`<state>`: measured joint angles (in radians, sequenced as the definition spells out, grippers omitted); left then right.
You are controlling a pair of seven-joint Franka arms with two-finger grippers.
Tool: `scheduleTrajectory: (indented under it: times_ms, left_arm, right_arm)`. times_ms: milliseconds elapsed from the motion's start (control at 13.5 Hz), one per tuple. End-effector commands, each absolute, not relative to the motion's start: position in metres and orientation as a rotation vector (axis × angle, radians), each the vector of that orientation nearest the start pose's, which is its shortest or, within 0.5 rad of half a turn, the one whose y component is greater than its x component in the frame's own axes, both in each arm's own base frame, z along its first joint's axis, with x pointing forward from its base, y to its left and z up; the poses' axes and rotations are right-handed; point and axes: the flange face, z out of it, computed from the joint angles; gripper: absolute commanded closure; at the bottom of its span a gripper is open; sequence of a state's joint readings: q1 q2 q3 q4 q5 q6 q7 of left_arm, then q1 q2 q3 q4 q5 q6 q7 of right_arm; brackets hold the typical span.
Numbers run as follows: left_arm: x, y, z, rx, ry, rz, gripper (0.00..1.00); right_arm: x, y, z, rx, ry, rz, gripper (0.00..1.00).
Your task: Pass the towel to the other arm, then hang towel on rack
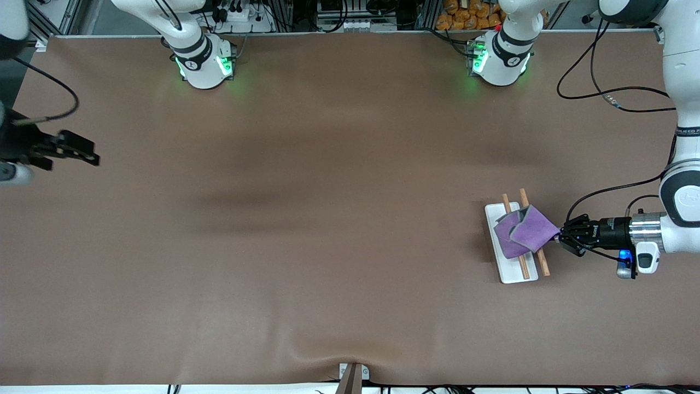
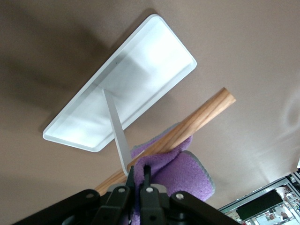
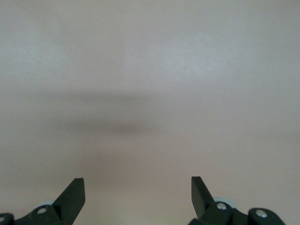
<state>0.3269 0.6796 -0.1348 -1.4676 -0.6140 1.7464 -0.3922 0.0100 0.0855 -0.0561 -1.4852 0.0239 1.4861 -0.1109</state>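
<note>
The purple towel [image 1: 524,231] with grey edging is draped over the rack's two brown wooden rods [image 1: 535,236], above the white base [image 1: 499,215], at the left arm's end of the table. My left gripper [image 1: 560,236] is beside the rack and shut on the towel's corner. In the left wrist view the fingers [image 2: 146,180] pinch the purple towel [image 2: 185,173] against a rod [image 2: 199,119], with the white base [image 2: 140,70] and thin white crosspiece [image 2: 116,126] in sight. My right gripper [image 1: 90,156] is open and empty, moving at the right arm's end of the table.
The brown table cover [image 1: 306,219] lies bare between the two arms. A small bracket [image 1: 353,375] sits at the table's edge nearest the front camera. Black cables [image 1: 607,98] trail near the left arm.
</note>
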Motion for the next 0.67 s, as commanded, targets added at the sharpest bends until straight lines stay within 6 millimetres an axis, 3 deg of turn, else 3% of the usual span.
scheduleTrajectory:
  times_ms: [0,148,222,444,593]
  left_arm:
    - [0.673,0.102,0.274,2.254,0.96,-0.579,0.95]
    - [0.67,0.11,0.273,2.247,0.959,-0.584,0.86]
    - [0.669,0.111,0.27,2.247,0.953,-0.586,0.74]
    - [0.668,0.114,0.264,2.254,0.914,-0.577,0.0]
    - [0.668,0.115,0.263,2.252,0.923,-0.581,0.0]
  right_arm:
    - [0.547,-0.038,0.625,-3.123,-0.084,0.157,0.0]
    - [0.53,-0.037,0.641,-3.117,-0.059,0.197,0.0]
    - [0.526,-0.036,0.644,-3.113,-0.055,0.208,0.0]
    - [0.521,-0.038,0.649,-3.103,0.137,0.209,0.0]
    - [0.521,-0.039,0.651,-3.105,0.164,0.2,0.0]
